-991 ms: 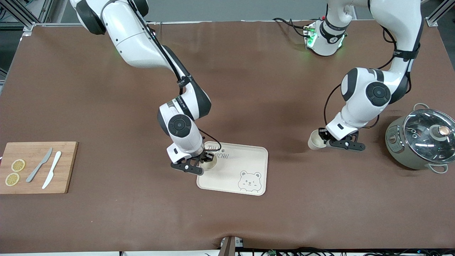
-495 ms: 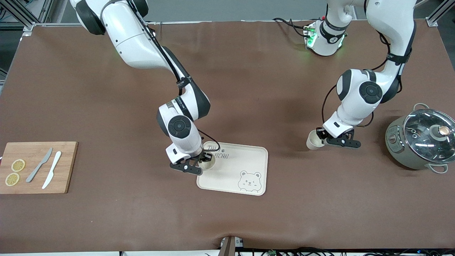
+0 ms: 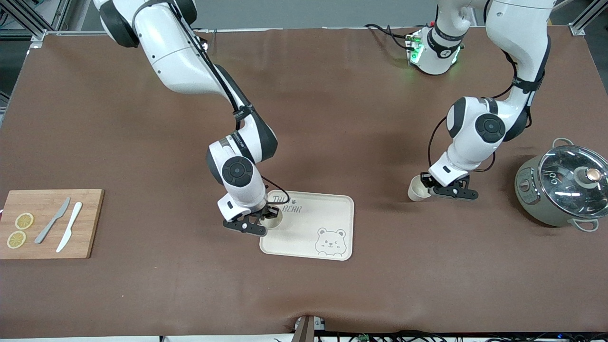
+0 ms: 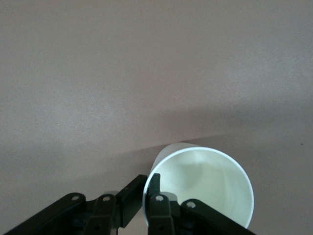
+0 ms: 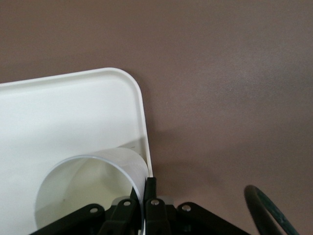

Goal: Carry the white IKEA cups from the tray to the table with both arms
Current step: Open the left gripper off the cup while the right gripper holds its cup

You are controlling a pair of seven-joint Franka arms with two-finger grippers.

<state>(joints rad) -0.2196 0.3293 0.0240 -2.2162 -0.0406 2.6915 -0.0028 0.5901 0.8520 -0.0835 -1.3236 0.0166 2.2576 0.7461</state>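
Two glossy white jointed arms (image 3: 190, 66) with black joint bands, round grey caps, thin black cables.

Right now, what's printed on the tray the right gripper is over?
A bear face and lettering on the cream tray, clearest in the front view.

Cream-white cups (image 3: 418, 190); cream tray (image 3: 308, 237), bear print; seemingly grey-green pot (image 3: 546, 199).
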